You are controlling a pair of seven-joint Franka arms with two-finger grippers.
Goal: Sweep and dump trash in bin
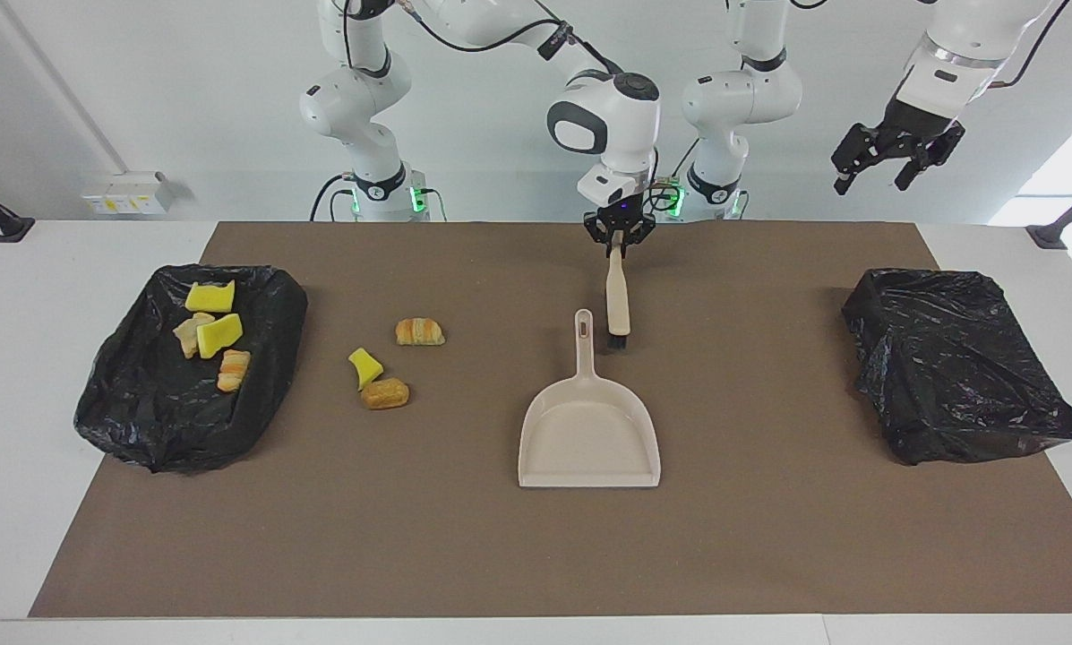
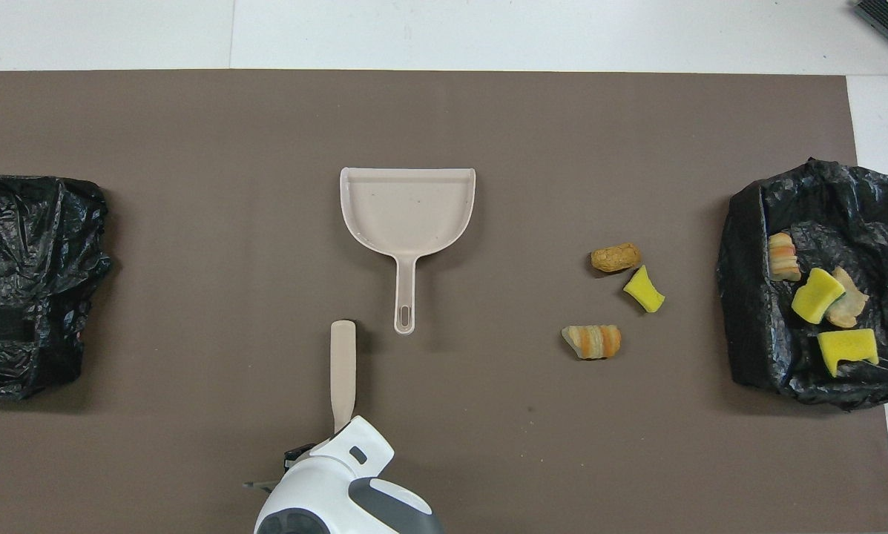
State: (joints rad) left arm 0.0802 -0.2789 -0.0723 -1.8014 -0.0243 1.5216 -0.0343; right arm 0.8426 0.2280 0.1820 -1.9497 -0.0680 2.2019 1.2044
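My right gripper [image 1: 617,238] is shut on the top of the beige handle of the brush [image 1: 617,300], whose black bristles point down at the mat beside the dustpan's handle. The beige dustpan [image 1: 589,430] lies flat mid-mat, also seen as the dustpan [image 2: 408,211] from overhead. Three bits of trash lie on the mat toward the right arm's end: a striped bread lump [image 1: 419,331], a yellow sponge chunk [image 1: 364,367] and a brown lump [image 1: 385,393]. The black-lined bin [image 1: 141,421] at that end holds several more. My left gripper [image 1: 889,166] waits open, high over the left arm's end.
A second black-bagged bin [image 1: 956,367] stands at the left arm's end of the brown mat [image 1: 536,555]. From overhead the brush [image 2: 342,363] shows above my right wrist, which hides the fingers. White table surrounds the mat.
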